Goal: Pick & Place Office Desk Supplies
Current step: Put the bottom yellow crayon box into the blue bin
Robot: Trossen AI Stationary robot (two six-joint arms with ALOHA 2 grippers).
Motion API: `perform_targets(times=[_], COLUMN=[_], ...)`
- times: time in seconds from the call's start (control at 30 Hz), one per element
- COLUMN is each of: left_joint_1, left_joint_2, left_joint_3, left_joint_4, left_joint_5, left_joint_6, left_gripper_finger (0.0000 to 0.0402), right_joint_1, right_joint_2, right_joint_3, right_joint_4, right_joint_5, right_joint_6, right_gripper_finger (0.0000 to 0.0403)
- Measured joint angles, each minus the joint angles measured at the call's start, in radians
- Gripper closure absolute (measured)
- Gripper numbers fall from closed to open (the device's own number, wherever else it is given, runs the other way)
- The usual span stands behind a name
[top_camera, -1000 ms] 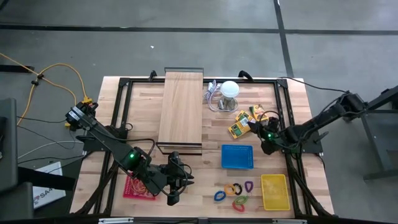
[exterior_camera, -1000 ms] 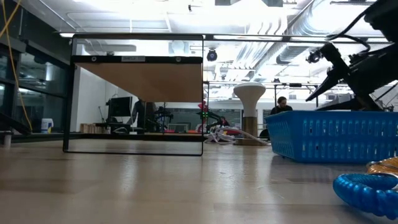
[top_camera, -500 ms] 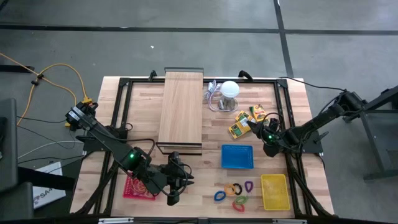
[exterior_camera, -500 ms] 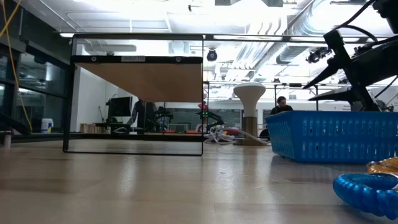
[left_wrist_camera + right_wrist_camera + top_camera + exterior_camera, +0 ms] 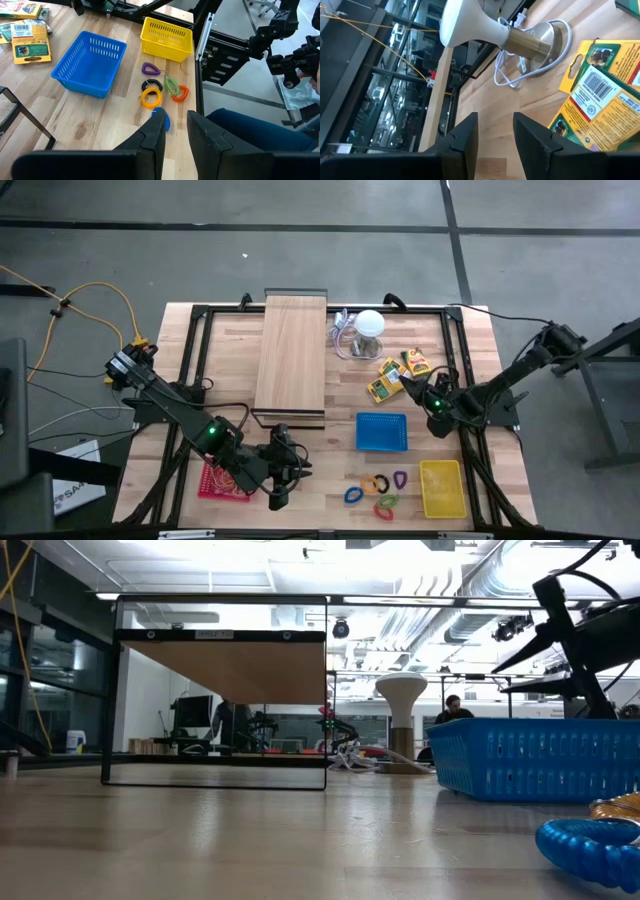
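Observation:
The yellow-orange printed packs (image 5: 385,381) (image 5: 600,100) lie flat on the table's right half. My right gripper (image 5: 428,396) (image 5: 495,135) is open, empty, and just right of them. The coloured loop clips (image 5: 375,490) (image 5: 160,90) lie near the table's near edge, in front of the blue basket and left of the yellow basket. A blue clip (image 5: 590,845) shows close up in the low view. My left gripper (image 5: 285,480) (image 5: 175,135) is open and empty, left of the clips. Rubber bands lie in the red tray.
A blue basket (image 5: 381,432) (image 5: 90,62) and a yellow basket (image 5: 441,487) (image 5: 167,37) stand on the right half. A red tray (image 5: 222,478) lies under my left arm. The long wooden board (image 5: 291,352) sits mid-table on a black frame. The white lamp-like object (image 5: 369,323) (image 5: 485,27) with its cable stands beyond the packs.
My right gripper has risen and tilted a little, still beside the packs, and in the low view its fingers show higher. My left arm has kept still.

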Motion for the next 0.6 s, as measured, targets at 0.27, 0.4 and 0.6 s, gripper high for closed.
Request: perform_targets(times=[0.27,0.4,0.6], left_joint_1=[0.000,0.000,0.000], left_joint_2=[0.000,0.000,0.000], left_joint_3=[0.000,0.000,0.000], left_joint_4=[0.000,0.000,0.000], left_joint_5=[0.000,0.000,0.000], left_joint_6=[0.000,0.000,0.000], left_gripper_finger=[0.0325,0.0325,0.0325], right_joint_1=[-0.010,-0.040,-0.071], right_joint_2=[0.009,0.017,0.024], right_joint_3=[0.002,0.062,0.148], right_joint_4=[0.192,0.348,0.327], right_joint_5=[-0.053,-0.081,-0.077], right_joint_6=[-0.142,-0.465,-0.589], right_gripper_finger=[0.0292,0.0292,0.0292])
